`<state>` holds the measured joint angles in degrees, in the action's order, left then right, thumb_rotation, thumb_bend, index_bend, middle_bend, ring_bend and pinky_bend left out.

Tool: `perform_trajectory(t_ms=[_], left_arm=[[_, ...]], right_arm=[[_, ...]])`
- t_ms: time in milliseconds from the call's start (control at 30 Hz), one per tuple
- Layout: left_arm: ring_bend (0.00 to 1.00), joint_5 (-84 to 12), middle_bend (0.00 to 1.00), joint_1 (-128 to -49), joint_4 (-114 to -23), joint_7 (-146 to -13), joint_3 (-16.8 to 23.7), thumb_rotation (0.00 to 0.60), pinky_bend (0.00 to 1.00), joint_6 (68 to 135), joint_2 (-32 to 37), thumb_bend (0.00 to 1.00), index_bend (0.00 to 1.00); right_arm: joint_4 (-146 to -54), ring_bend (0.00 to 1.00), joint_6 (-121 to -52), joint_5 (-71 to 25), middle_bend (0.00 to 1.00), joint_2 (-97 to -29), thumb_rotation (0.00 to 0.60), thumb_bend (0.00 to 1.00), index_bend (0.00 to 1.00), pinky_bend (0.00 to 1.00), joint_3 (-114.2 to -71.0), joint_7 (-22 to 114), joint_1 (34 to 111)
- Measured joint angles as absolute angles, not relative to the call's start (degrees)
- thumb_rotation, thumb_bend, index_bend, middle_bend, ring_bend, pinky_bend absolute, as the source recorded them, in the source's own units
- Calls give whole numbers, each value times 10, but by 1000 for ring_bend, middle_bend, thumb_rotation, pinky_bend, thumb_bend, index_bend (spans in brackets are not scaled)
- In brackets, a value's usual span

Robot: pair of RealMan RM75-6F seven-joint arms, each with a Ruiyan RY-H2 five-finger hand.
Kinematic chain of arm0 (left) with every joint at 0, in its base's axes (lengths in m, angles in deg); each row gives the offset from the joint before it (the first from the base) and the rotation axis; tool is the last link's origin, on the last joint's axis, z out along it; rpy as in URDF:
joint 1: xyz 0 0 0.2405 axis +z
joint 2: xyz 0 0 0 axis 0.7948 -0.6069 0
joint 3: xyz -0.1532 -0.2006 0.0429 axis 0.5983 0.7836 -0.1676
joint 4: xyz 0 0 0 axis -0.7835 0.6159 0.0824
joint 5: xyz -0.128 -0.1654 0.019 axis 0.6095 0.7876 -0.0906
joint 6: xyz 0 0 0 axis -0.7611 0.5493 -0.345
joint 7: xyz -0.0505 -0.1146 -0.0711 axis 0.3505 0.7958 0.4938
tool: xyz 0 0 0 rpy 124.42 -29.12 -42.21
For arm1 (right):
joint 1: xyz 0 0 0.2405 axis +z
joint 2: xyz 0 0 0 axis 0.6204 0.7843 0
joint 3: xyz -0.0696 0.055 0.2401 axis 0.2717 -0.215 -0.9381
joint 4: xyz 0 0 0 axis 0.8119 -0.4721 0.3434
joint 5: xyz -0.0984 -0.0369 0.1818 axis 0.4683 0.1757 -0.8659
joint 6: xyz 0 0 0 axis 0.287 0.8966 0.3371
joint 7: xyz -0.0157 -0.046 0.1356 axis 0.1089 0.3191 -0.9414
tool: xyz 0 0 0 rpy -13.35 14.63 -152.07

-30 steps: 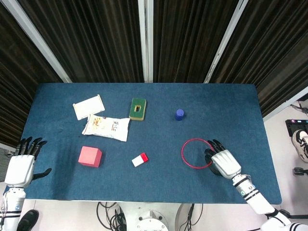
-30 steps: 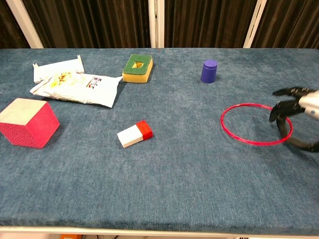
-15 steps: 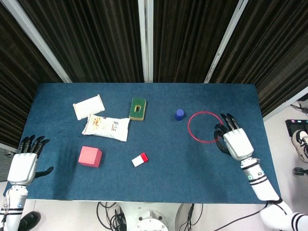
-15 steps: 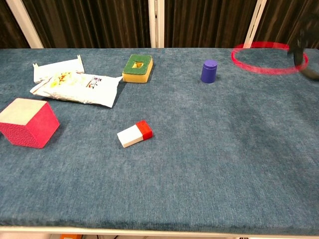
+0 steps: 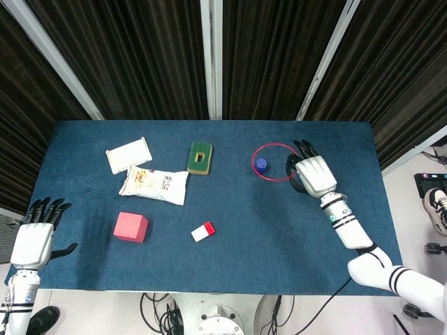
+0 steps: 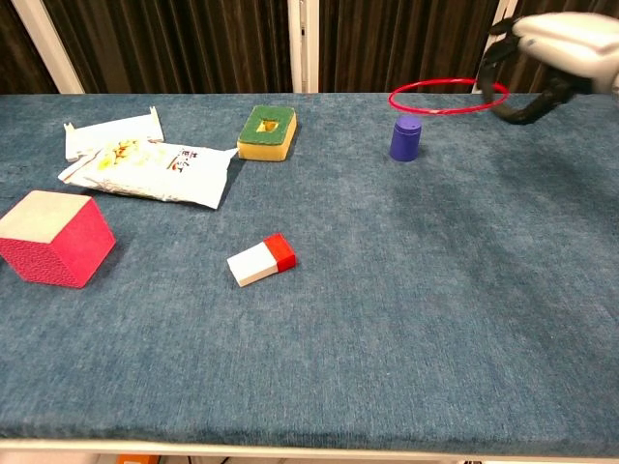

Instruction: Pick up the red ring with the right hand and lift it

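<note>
The thin red ring [image 5: 269, 155] [image 6: 440, 100] hangs level in the air above the blue table, over the small purple cylinder [image 5: 260, 165] [image 6: 406, 138]. My right hand [image 5: 311, 174] [image 6: 561, 43] holds the ring at its right edge, fingers curled around the rim. In the chest view the ring floats clearly above the cylinder's top. My left hand [image 5: 35, 241] hovers off the table's front left corner with its fingers spread and nothing in it; the chest view does not show it.
On the blue table [image 5: 293, 244] lie a green-and-yellow sponge [image 5: 200, 158], a snack bag [image 5: 154, 184], a white card [image 5: 128, 154], a pink cube [image 5: 130, 227] and a red-and-white block [image 5: 203, 231]. Dark curtains stand behind the far edge.
My right hand has lifted the ring off the table and carried it back and to the left, until it sits over the purple cylinder. The left hand has barely moved.
</note>
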<state>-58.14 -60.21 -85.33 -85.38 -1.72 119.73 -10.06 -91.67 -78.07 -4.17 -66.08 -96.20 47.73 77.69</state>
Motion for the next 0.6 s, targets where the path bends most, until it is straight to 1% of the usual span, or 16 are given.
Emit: perform_trajectory(t_ms=[100, 167, 200, 267, 333, 367, 433, 600], left_arm=[[1, -580, 96, -601, -853, -853, -17, 600, 0, 1198, -100, 87, 166], [1, -580, 96, -601, -852, -852, -17, 600, 0, 1198, -100, 88, 167], [1, -580, 96, -601, -852, -852, -18, 600, 0, 1198, -100, 88, 167], [1, -580, 96, -601, -851, -851, -18, 600, 0, 1198, -99, 88, 167], [1, -580, 96, -601, -849, -850, -17, 600, 0, 1198, -99, 88, 167], [1, -580, 96, -601, -849, -849, -17, 600, 0, 1198, -99, 88, 167], [1, -581, 96, -601, -848, -848, -17, 600, 0, 1198, -99, 88, 167], [1, -579, 96, -600, -843, -841, -16, 600, 0, 1199, -100, 88, 167]], right_arm=[[-871, 0, -758, -54, 303, -695, 600, 371, 683, 0, -965, 472, 800], [-841, 0, -747, -60, 267, -718, 600, 290, 587, 0, -965, 468, 812], [-830, 0, -743, -62, 229, -728, 600, 191, 463, 0, -965, 467, 817], [-811, 0, -737, -65, 170, -747, 600, 50, 244, 0, -961, 466, 828], [-808, 0, -738, -67, 130, -754, 600, 8, 98, 0, -956, 467, 830], [-810, 0, -740, -67, 113, -754, 600, 1, 42, 0, -956, 467, 829], [-822, 0, -750, -67, 93, -750, 600, 0, 4, 0, -954, 467, 824], [-879, 0, -791, -65, 94, -716, 600, 10, 0, 0, -945, 471, 793]])
